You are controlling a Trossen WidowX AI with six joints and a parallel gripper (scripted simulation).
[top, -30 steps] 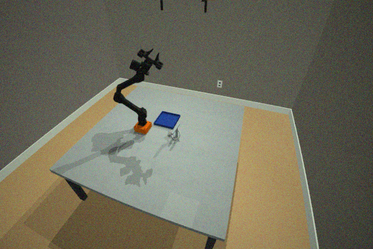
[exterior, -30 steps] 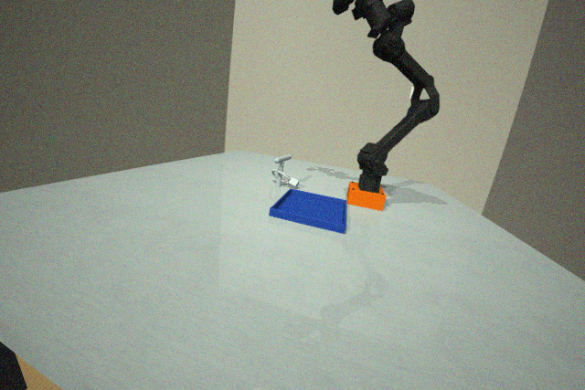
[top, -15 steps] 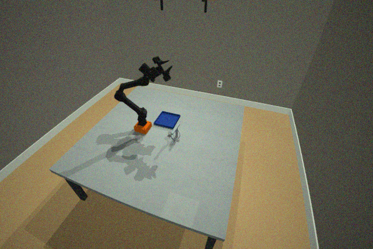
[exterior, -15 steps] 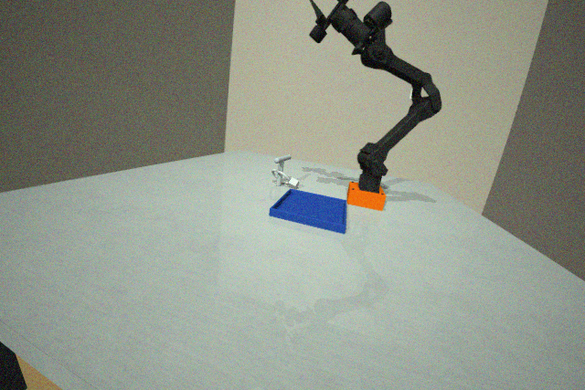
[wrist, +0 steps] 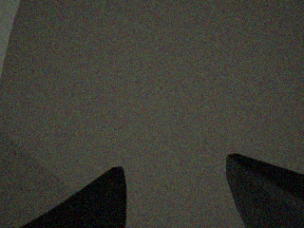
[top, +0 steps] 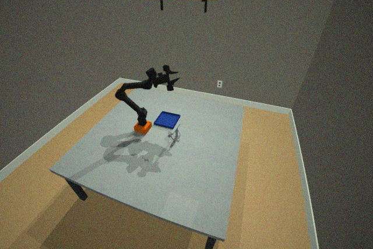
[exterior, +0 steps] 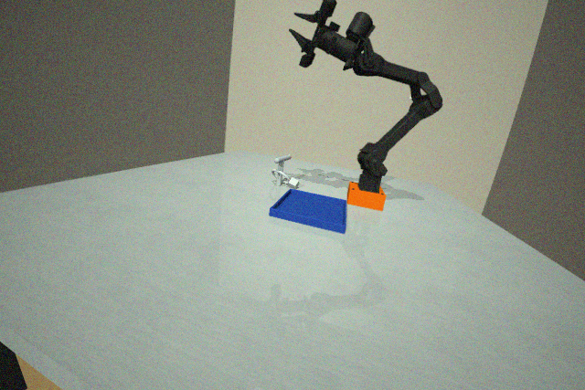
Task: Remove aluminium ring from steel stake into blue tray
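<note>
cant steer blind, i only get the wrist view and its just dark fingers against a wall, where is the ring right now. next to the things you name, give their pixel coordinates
Observer: The ring (top: 179, 135) (exterior: 273, 172) is around the steel stake (top: 176, 132) (exterior: 281, 166), under its cross-bar; in the exterior view it leans, tilted.
Operator: and the tray
Observer: The blue tray (top: 166, 119) (exterior: 309, 211) sits on the table near the stake, with nothing in it.
Operator: how high is the end effector
Observer: The end effector (top: 179, 75) (exterior: 292, 22) (wrist: 177, 171) is well above both, fingers apart and nothing between them.

the steel stake's cross-bar (top: 178, 126) (exterior: 282, 158) blocks the way straight up from the ring (top: 178, 138) (exterior: 274, 174) around the stake.
</note>
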